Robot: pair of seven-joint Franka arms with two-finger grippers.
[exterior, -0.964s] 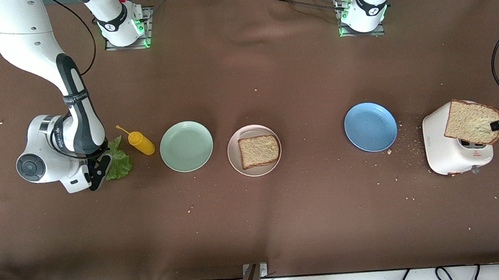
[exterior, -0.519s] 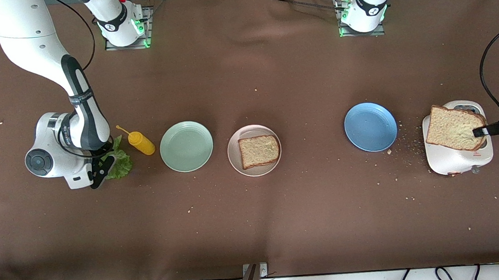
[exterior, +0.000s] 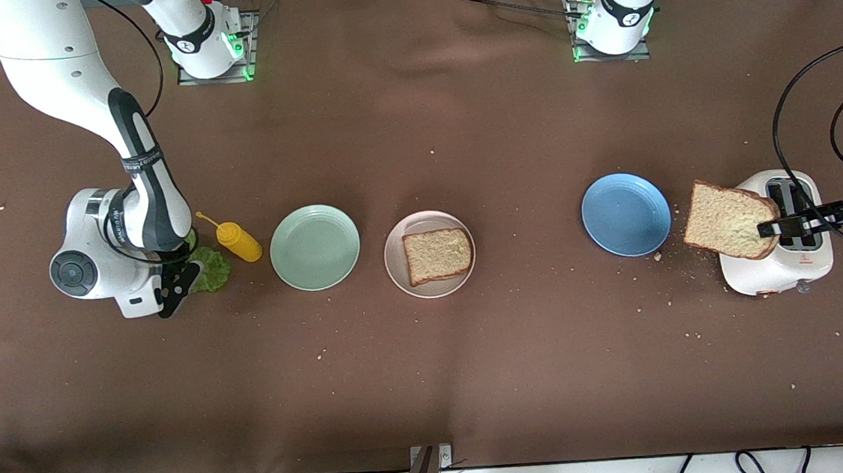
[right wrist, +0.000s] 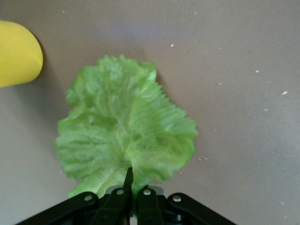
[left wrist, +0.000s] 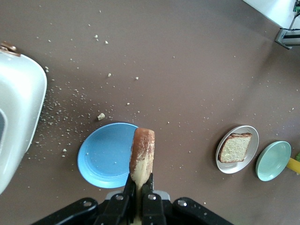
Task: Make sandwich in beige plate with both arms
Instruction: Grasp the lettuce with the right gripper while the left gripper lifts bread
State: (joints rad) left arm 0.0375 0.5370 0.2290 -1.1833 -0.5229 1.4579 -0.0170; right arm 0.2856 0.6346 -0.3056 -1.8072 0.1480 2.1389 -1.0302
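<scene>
The beige plate (exterior: 394, 258) sits mid-table with one toasted bread slice (exterior: 437, 255) lying flat in it; the left wrist view shows that plate (left wrist: 227, 167) too. My left gripper (exterior: 767, 227) is shut on a second bread slice (exterior: 728, 229), held over the table between the toaster and the blue plate. That slice (left wrist: 142, 150) shows edge-on between the jaws of the left gripper (left wrist: 140, 185). Toward the right arm's end, my right gripper (exterior: 185, 276) is shut on the edge of a ruffled green lettuce leaf (exterior: 211, 269). In the right wrist view the lettuce leaf (right wrist: 124, 131) spreads out from the right gripper (right wrist: 133, 185).
A yellow squeeze bottle (exterior: 237, 241) lies beside the lettuce, with a mint-green plate (exterior: 315, 246) between it and the beige plate. A blue plate (exterior: 626, 214) and a white toaster (exterior: 777, 261) stand toward the left arm's end, with crumbs scattered around them.
The left gripper has carried its bread slice from above the toaster toward the blue plate. The right gripper has shut on the lettuce's edge, and the leaf is still spread out.
</scene>
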